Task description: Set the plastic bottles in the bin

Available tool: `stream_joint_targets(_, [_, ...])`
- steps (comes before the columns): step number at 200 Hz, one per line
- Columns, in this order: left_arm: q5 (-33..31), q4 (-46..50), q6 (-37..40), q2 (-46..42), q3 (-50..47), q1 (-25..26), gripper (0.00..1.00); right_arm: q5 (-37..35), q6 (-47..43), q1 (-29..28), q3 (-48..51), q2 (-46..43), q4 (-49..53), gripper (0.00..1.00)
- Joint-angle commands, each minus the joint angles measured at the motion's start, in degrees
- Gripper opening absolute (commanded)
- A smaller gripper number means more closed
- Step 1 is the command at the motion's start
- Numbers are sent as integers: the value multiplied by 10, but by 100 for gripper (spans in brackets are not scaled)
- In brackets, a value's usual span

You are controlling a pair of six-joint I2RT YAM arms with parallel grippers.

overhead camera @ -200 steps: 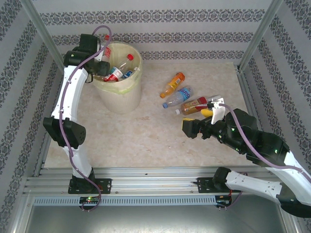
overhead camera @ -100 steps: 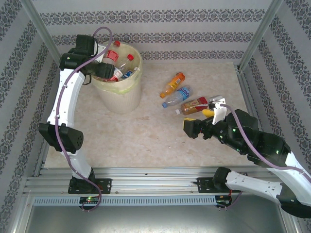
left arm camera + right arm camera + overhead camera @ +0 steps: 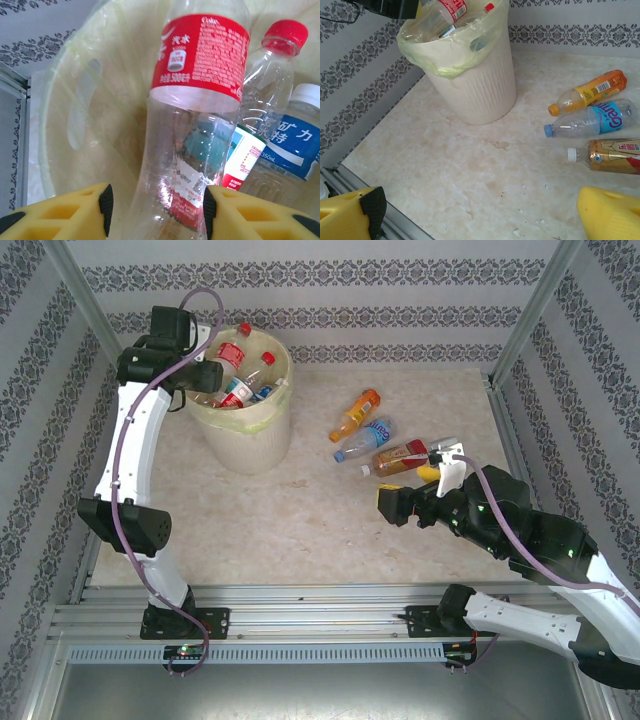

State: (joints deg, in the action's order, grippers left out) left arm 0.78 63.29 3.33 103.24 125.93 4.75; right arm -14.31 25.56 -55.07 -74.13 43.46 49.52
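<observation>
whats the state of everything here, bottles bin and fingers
bin, upright, partly filled
red-label bottle, in the bin, on top
orange bottle, lying on the table, capped
blue-label bottle, lying on the table, capped
brown bottle, lying on the table, capped
left fingers, partly open over the bin
right fingers, wide open, empty

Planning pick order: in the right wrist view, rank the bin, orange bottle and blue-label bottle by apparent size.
1. bin
2. blue-label bottle
3. orange bottle, nearly alike; it lies farther off, so unsure.
</observation>
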Motion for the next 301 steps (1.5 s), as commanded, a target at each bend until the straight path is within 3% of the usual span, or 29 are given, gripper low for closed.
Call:
stream_joint_targets(1, [-36,37,-25,-2,15,-2,51,-11,-3,7,-8,1,2,98])
stream_joint_targets(16, [-39,50,-34,12,29,-1,47,-12,-4,7,-10,1,5,98])
stream_joint_targets(43, [40,50,-51,16,48,4,42,-16,-2,8,-7,-2,6,98])
stream_joint_targets(98, [50,53,-51,37,48,39,43,-10,-1,11,0,3,0,98])
stream_joint_targets(150, [-57,69,-67,90,75,39,41,-16,3,12,5,-12,7,98])
stream_joint_targets(185, [-80,80,-70,118,84,39,40,-19,5,13,9,-18,9,98])
stream_joint_targets(259, [-8,53,-89,84,109,39,45,-16,6,14,14,-15,3,98])
stream_joint_targets(301, [69,42,-114,69,107,39,49,-42,27,16,6,1,25,98])
